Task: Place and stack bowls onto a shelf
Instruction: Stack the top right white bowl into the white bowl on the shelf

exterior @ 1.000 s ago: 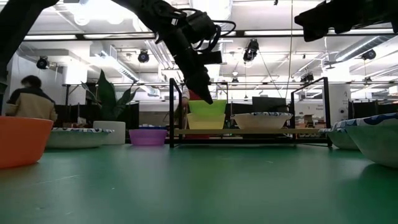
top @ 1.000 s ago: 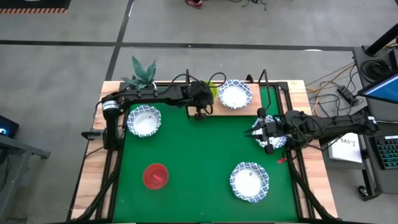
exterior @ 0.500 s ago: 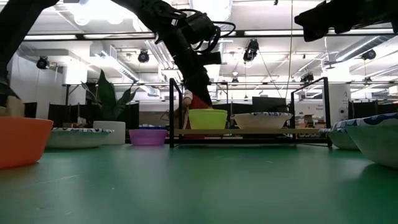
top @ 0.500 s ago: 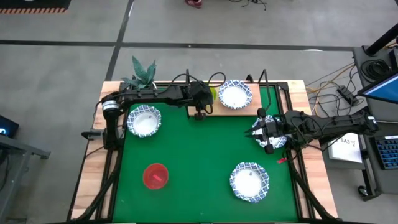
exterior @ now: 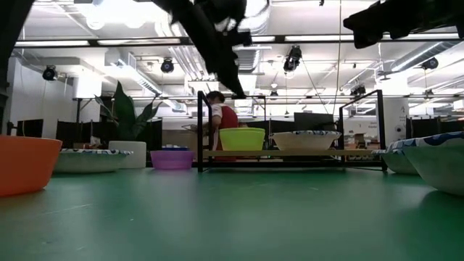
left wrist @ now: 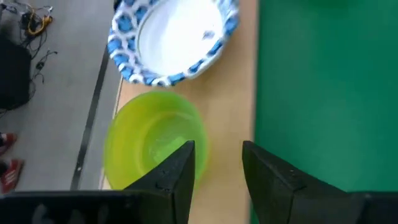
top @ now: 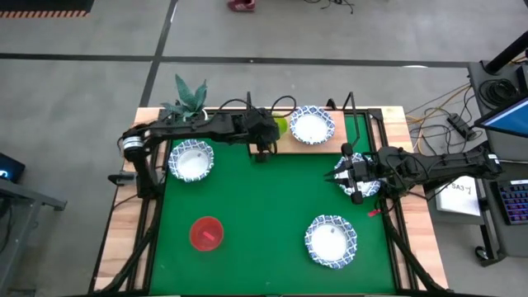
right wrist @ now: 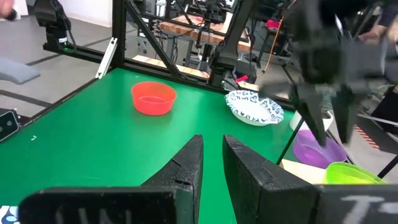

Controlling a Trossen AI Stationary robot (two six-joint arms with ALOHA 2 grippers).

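Now | left claw [left wrist: 217, 168] open over green bowl [left wrist: 155, 140] (no readable labels) | right claw [right wrist: 212, 163] nearly closed, empty

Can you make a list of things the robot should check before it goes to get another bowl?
1. Yellow-green bowl sits on the shelf: ok.
2. Left gripper has let go, fingers apart, nothing between them: ok.
3. Left gripper is lifted above the bowl in the low view: ok.
4. Patterned white bowl sits beside it on the shelf: ok.
5. Red bowl waits uncovered on the mat: ok.
6. Right gripper holds nothing: ok.
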